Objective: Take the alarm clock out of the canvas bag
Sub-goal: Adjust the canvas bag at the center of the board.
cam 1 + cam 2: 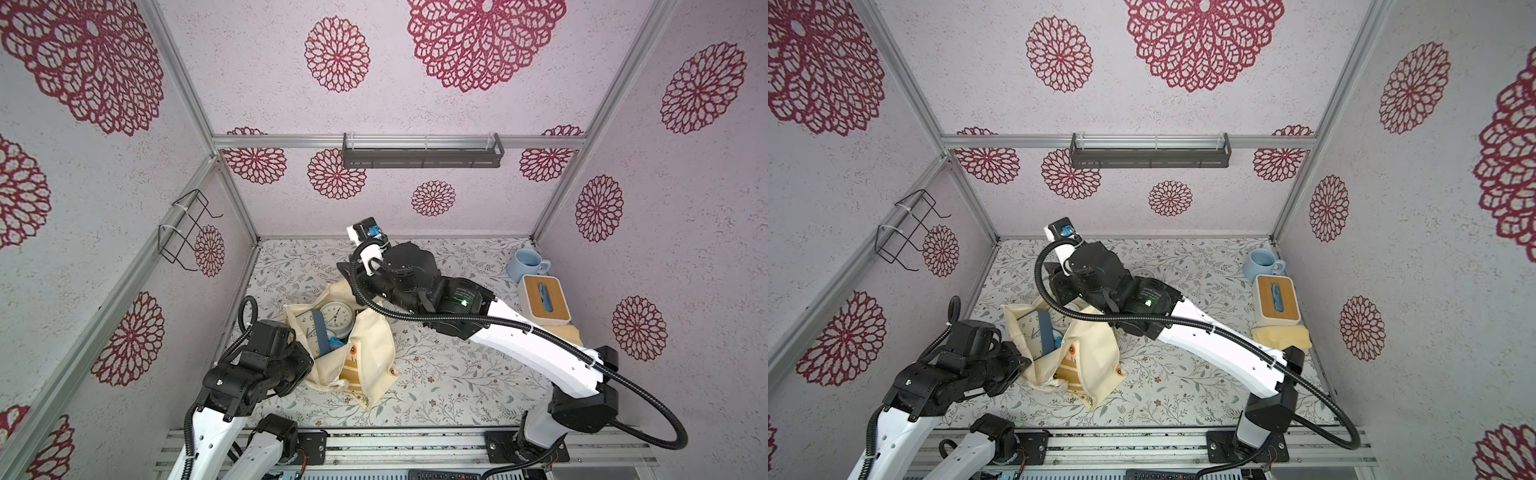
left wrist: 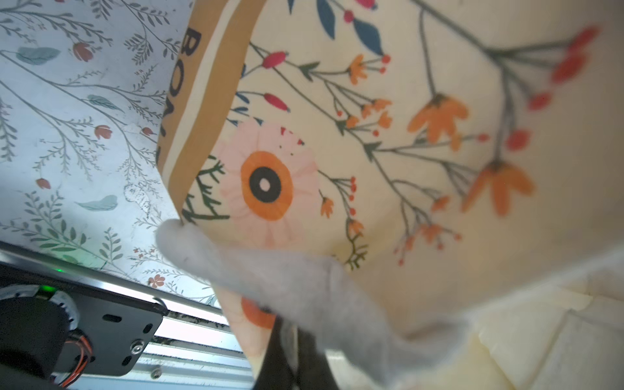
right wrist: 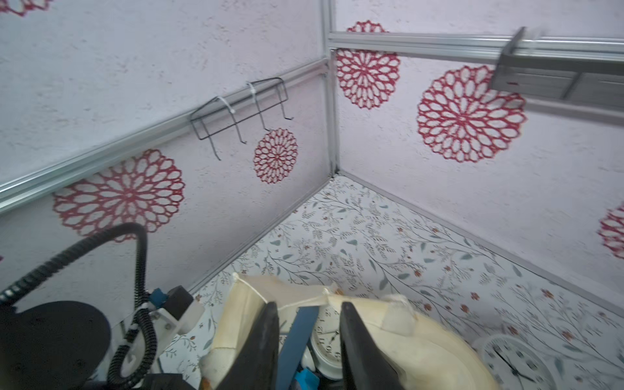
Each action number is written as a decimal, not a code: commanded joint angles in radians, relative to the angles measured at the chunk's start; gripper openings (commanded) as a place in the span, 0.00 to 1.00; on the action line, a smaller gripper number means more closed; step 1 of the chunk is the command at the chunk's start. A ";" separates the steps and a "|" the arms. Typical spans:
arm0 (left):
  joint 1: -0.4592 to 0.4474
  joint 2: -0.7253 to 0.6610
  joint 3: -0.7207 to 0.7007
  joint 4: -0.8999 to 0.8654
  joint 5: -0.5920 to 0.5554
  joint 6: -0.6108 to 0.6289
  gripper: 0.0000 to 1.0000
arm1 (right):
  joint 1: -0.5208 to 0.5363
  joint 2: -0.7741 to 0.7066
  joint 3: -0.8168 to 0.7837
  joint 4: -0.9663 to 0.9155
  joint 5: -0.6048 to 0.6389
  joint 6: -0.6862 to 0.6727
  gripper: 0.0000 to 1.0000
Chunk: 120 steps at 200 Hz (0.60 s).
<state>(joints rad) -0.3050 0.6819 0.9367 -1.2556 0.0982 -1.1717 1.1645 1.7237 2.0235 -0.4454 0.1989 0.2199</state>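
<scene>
Hovering right jaws part-spread, empty, above cream canvas bag [image 1: 374,349] on floral desk [image 1: 457,374], 9 o'clock side | left jaws clenched on its rim | round white-faced alarm clock [image 1: 337,316] inside, mouth's 1 o'clock | risk: I pinch the blue flat item [image 1: 322,336] beside it instead, dragging the bag

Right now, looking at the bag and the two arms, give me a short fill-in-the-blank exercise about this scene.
1. The round alarm clock lies ___ the canvas bag.
2. The left gripper is shut on the fabric of the ___.
3. The right gripper holds its jaws ___ over the bag's mouth.
4. The mug in the far corner is ___.
Missing words: inside; canvas bag; open; blue.
</scene>
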 commanded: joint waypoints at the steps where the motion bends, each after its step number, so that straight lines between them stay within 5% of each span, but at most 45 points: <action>1: 0.000 -0.019 0.043 -0.058 -0.091 -0.008 0.00 | 0.006 0.137 0.071 -0.168 -0.196 -0.005 0.23; 28: 0.002 -0.065 0.065 -0.109 -0.172 -0.036 0.00 | 0.007 0.236 0.137 -0.240 -0.280 0.029 0.20; 47: 0.002 -0.082 0.060 -0.108 -0.201 -0.051 0.00 | 0.008 0.263 0.119 -0.238 -0.328 0.058 0.28; 98: 0.001 -0.041 0.054 -0.046 -0.192 -0.034 0.00 | -0.010 0.284 -0.051 -0.124 -0.383 0.195 0.67; 120: 0.001 -0.026 0.065 -0.034 -0.197 -0.021 0.00 | -0.036 0.296 -0.114 -0.022 -0.443 0.277 0.93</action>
<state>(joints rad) -0.3050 0.6353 0.9890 -1.3216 -0.0540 -1.2030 1.1580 2.0510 1.9579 -0.5770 -0.1669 0.3771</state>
